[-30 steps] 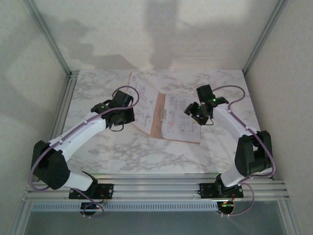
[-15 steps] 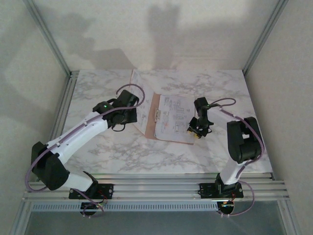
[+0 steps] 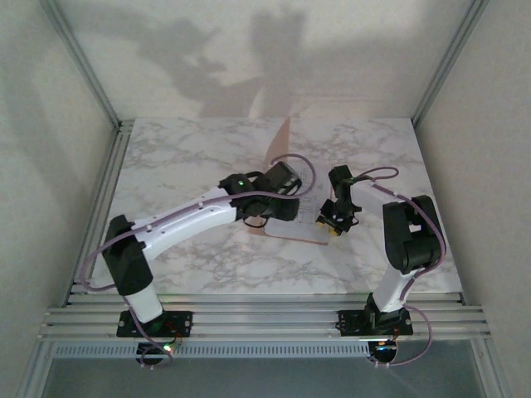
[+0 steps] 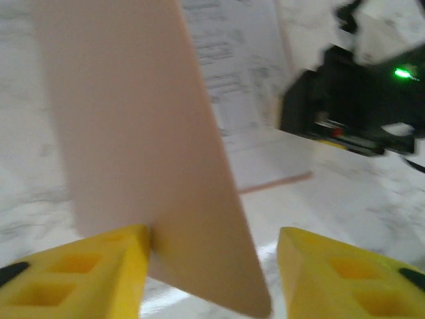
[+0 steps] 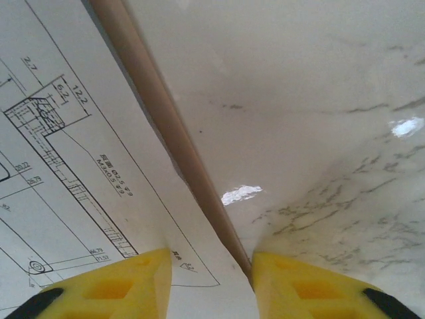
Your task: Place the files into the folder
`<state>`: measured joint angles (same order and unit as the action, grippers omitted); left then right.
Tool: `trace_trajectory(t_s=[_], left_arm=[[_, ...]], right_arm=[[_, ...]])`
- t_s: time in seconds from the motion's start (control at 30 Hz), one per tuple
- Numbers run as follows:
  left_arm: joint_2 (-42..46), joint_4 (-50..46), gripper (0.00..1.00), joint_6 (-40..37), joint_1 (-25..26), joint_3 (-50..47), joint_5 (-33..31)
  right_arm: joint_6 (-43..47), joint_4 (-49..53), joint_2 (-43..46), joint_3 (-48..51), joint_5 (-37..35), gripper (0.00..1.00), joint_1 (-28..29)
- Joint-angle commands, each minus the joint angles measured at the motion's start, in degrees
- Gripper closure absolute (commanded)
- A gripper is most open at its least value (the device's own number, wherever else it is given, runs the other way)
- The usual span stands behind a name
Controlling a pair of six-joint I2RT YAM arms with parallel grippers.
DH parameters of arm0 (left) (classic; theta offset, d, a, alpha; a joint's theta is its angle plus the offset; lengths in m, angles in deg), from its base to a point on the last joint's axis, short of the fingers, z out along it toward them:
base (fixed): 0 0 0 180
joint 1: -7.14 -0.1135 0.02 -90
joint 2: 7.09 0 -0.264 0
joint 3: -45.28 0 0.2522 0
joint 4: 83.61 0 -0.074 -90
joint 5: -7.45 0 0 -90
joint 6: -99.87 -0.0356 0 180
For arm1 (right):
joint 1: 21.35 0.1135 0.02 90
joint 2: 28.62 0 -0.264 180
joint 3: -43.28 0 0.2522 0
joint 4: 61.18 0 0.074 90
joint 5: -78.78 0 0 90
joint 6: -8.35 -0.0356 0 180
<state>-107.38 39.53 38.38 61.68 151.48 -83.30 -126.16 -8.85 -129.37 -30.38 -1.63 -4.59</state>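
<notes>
1. On the top sheet of the files [image 5: 60, 173], seen from the right wrist, we read dimension figures: "2.7" stands near the upper left of the view, beside a long slanted line.
2. Just below it, "6.2" and "12.2" are written side by side above the stepped, hatched outline of a line drawing.
3. A short slanted note runs along the drawing's long edge; we cannot make out its words.
4. Smaller figures sit at the sheet's left edge and near the drawing's lower end; they look like decimals, too small for us to read surely.
5. From the left wrist, the files [image 4: 229, 86] show rows of print, blurred beyond reading.
</notes>
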Motion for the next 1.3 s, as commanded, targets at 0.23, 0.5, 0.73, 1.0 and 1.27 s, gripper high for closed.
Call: trace_trajectory(t_s=[0.23,0.5,0.73,1.0,1.27], left_arm=[[-4.7,13.1,0.30,3.5,0.2,6.0,12.8],[5.7,20.1,0.00,11.0,-7.8,-4.1,10.2],[19.4,19.0,0.00,12.8,-19.0,-14.0,-1.2],[31.0,7.5,0.01,15.0,-26.1,-20.7,-31.2],[50.6,32.1,0.00,2.3,-26.2,-51.6,-48.9]], right_arm=[[-3.6,13.8,10.7,-4.6,-20.3,0.45,0.4],[-0.8,19.3,19.9,-10.5,-27.6,0.02,0.3],[9.4,4.7,33.2,-5.9,-22.0,0.01,0.3],[15.4,-0.6,36.9,0.5,-31.2,0.01,-0.7],[32.1,-32.4,42.4,27.6,-35.7,0.01,-1.4]])
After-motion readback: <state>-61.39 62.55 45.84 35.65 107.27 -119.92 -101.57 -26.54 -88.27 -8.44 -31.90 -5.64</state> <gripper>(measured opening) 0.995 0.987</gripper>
